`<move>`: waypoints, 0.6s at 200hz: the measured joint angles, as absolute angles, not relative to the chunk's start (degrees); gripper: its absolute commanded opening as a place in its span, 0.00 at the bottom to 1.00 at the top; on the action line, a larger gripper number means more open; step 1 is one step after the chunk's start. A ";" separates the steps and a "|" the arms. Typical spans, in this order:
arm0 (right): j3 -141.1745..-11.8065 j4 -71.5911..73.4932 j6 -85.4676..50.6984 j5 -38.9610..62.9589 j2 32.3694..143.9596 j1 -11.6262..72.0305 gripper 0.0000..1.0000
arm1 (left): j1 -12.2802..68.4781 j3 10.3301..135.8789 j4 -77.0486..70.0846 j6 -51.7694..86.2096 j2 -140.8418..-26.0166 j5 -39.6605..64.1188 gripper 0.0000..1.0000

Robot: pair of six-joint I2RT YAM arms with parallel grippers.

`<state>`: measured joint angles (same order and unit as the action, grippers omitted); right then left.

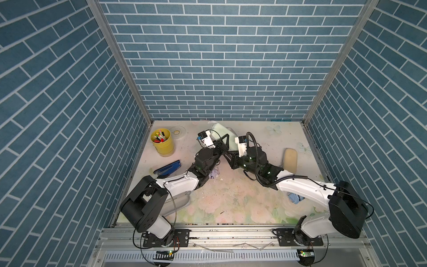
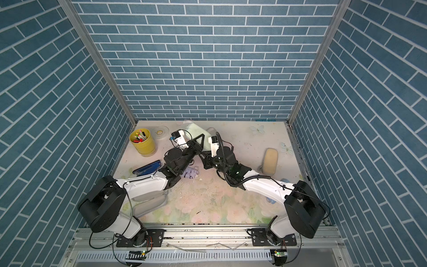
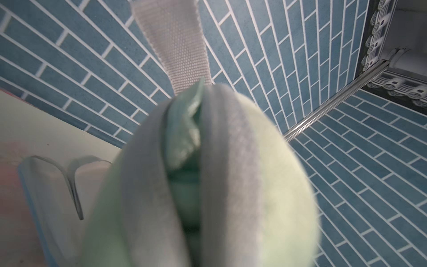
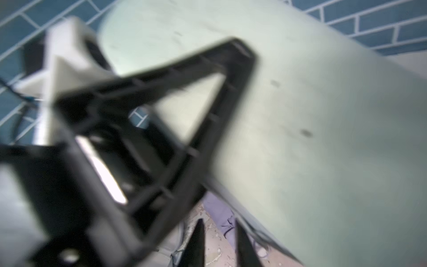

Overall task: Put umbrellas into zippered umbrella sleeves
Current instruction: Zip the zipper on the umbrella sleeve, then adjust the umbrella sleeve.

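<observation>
My left gripper (image 1: 227,143) is shut on a mint green sleeve (image 1: 218,130), held raised near the back wall in both top views (image 2: 195,130). In the left wrist view the sleeve (image 3: 265,173) gapes, grey inside, with the mint umbrella (image 3: 184,129) between its halves and a white strap (image 3: 175,46) above. My right gripper (image 4: 219,245) is open beside the sleeve (image 4: 323,138), nothing between its fingers. A lilac umbrella (image 1: 215,172) lies under the wrists. A light blue umbrella (image 1: 294,197) peeks from under the right arm. A beige sleeve (image 1: 290,160) lies shut at the right.
A yellow cup of pens (image 1: 162,141) stands back left, with a clear tape roll (image 1: 177,133) beside it and a dark blue stapler (image 1: 167,168) in front. An open grey-lined sleeve (image 1: 180,201) lies under the left arm. Brick-patterned walls enclose three sides.
</observation>
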<state>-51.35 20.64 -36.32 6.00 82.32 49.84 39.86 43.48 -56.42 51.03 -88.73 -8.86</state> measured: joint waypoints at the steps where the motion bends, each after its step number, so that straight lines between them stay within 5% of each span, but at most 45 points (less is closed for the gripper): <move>1: -51.35 20.62 -36.53 6.39 82.24 49.67 0.55 | 39.75 43.33 -56.71 51.27 -88.73 -8.78 0.00; 19: -50.06 21.52 -40.38 10.96 81.01 46.83 0.71 | 38.59 41.91 -59.64 53.67 -88.73 -9.02 0.01; 49: -45.67 25.54 -50.00 17.50 77.32 38.87 0.79 | 38.72 41.58 -62.08 56.45 -88.86 -10.85 0.04; 92: -44.62 39.03 -62.72 22.20 81.58 34.44 0.77 | 43.20 41.60 -67.24 60.99 -92.01 -14.66 0.08; 120: -45.12 46.89 -68.18 23.92 86.28 34.26 0.63 | 45.84 41.80 -68.29 63.40 -93.45 -16.97 0.21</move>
<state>-45.12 46.89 -68.18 23.92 86.28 34.26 45.84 41.80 -68.29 63.40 -93.45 -16.97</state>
